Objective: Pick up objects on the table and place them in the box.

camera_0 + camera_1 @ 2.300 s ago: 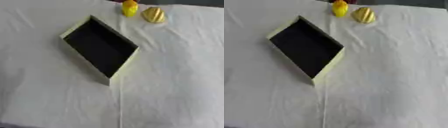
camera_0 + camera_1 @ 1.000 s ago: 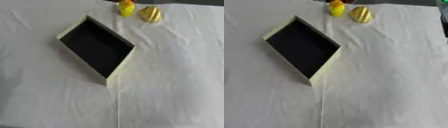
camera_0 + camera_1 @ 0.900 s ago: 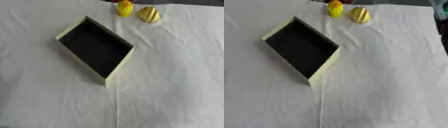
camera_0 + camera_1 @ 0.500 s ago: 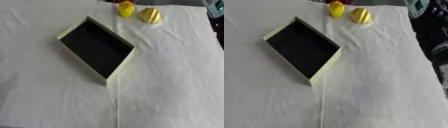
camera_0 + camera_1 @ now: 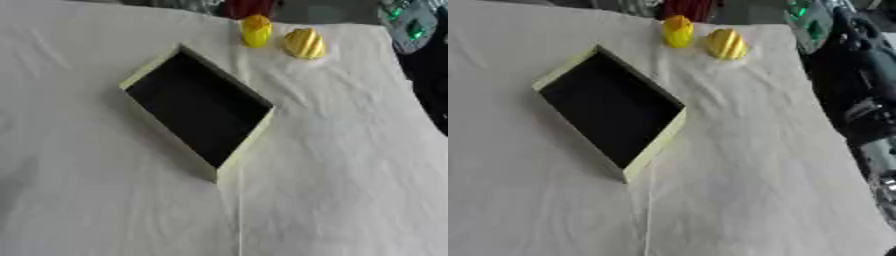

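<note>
The pale-yellow rectangular box point(image 5: 197, 107), black inside, is shown empty, its long axis diagonal. Finger state cannot be told.

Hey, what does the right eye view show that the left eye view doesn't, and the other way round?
The right eye view shows more of the long black and silver arm running down its right side, past the table's edge; no hand can be made out on it. The left eye view shows only part of the arm at that edge, and more bare white cloth left of the box. Both share the open box with its dark inside, the small yellow object, the striped yellow object beside it, and something red behind them.
</note>
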Robot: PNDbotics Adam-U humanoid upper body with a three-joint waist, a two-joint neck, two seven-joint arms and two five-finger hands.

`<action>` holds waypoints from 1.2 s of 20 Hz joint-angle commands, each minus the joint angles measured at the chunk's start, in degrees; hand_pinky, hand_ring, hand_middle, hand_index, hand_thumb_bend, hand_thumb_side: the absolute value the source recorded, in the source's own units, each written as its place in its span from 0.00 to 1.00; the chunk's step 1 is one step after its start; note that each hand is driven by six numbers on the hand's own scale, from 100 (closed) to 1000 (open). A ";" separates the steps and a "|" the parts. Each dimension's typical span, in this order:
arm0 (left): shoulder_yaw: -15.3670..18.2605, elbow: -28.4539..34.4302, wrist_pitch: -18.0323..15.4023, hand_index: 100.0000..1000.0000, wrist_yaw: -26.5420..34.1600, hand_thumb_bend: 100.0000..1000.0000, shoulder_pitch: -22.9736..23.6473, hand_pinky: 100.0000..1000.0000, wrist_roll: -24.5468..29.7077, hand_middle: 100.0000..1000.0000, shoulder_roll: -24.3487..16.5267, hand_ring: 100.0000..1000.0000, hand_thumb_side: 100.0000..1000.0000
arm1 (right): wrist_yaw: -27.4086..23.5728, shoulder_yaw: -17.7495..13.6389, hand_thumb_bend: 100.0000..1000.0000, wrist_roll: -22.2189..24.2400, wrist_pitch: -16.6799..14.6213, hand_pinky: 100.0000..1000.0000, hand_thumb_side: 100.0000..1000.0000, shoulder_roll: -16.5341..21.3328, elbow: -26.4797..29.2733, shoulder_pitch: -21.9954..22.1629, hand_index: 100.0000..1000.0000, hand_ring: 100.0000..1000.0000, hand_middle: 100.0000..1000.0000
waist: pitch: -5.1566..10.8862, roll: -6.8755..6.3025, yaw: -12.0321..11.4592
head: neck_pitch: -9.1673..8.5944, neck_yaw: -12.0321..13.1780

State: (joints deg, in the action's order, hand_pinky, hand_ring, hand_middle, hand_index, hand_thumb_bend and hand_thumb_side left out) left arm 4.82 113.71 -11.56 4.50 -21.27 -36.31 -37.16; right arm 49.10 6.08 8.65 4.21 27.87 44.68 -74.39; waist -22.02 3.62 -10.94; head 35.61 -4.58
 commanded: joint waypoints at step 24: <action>0.04 0.88 0.64 0.80 0.34 0.33 -0.21 0.85 0.41 0.88 -0.64 0.90 0.79 | -0.53 0.27 0.25 27.25 -6.33 0.89 0.00 1.83 2.78 -0.62 0.90 0.88 0.89 | 0.89 -0.04 0.58 | 0.24 0.73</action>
State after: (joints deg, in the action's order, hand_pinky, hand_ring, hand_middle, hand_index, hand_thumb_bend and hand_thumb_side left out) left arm 4.75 113.71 -11.04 4.56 -21.15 -35.90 -36.77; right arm 48.14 6.76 36.24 -2.46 28.00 46.28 -74.03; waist -22.27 3.90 -10.27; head 35.77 -3.98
